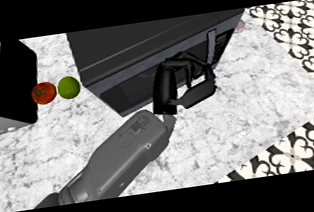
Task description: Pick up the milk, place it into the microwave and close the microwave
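Note:
The black microwave (144, 44) stands at the back of the counter, and its dark door (131, 89) lies flat against its body. My left hand (192, 93) is at the door's right part, with bent fingers (163, 84) resting against the front. Nothing is held in it. Its grey forearm (123, 158) comes in from the lower left. No milk shows anywhere in the head view. My right hand is out of the picture.
A white appliance with a black side (14, 87) stands at the left. A red tomato (43, 92) and a green lime (68, 87) lie between it and the microwave. The marble counter (230, 128) ends at the right, where patterned floor tiles (309, 51) show.

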`<state>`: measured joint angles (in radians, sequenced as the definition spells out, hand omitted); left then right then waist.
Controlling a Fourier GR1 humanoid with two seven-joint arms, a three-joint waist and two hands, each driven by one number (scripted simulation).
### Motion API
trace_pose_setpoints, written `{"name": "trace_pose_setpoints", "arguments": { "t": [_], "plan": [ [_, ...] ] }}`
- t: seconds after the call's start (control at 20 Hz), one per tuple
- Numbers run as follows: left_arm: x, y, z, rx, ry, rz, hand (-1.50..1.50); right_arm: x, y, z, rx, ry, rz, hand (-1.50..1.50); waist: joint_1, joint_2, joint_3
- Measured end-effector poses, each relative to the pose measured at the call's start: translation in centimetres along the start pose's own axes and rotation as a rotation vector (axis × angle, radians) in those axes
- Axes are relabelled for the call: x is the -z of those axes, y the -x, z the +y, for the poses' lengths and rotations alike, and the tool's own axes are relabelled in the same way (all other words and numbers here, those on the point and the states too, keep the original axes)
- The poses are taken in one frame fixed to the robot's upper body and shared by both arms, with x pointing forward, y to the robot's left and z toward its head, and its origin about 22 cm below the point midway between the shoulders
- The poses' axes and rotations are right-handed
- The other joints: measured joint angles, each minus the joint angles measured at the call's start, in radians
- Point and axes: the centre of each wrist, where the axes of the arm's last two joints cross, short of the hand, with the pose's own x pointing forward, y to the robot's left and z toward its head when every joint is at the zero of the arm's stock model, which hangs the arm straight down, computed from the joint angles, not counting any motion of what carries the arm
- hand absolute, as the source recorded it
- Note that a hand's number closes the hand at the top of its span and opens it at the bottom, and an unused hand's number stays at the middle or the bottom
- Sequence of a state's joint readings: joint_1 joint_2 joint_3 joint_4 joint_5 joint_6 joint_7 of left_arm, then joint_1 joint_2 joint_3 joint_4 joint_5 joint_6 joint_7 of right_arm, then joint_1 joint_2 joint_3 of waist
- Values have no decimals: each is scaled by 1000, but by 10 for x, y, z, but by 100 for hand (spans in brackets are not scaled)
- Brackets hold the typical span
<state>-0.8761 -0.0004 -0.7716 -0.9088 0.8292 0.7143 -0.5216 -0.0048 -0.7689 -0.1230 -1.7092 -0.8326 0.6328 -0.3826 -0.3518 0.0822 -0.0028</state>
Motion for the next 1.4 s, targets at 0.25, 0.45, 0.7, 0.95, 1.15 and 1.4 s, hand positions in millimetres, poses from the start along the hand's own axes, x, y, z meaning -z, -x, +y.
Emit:
{"name": "trace_pose_setpoints", "arguments": {
  "t": [0.25,0.45,0.7,0.95,1.15,1.4],
  "plan": [
    [0,1,0,-12,-1,-18,150,4,-7,-3,-2,-7,-1,-150,-3,2,0],
    [0,2,0,-17,-5,-33,150,6,-12,-6,-6,-12,-1,-150,-5,4,1],
    [0,2,-1,-26,-4,-44,150,8,-16,-10,-6,-5,-3,-150,-5,6,2],
    [1,3,-1,-32,-3,-55,150,9,-20,-12,2,-11,-5,-150,-6,7,3],
    [1,4,-2,-39,5,-57,150,14,-23,-12,18,-45,-11,-150,-2,7,3],
    [1,5,-1,-44,2,-65,150,16,-26,-11,45,-84,-6,-150,-4,6,4]
  ]
}}
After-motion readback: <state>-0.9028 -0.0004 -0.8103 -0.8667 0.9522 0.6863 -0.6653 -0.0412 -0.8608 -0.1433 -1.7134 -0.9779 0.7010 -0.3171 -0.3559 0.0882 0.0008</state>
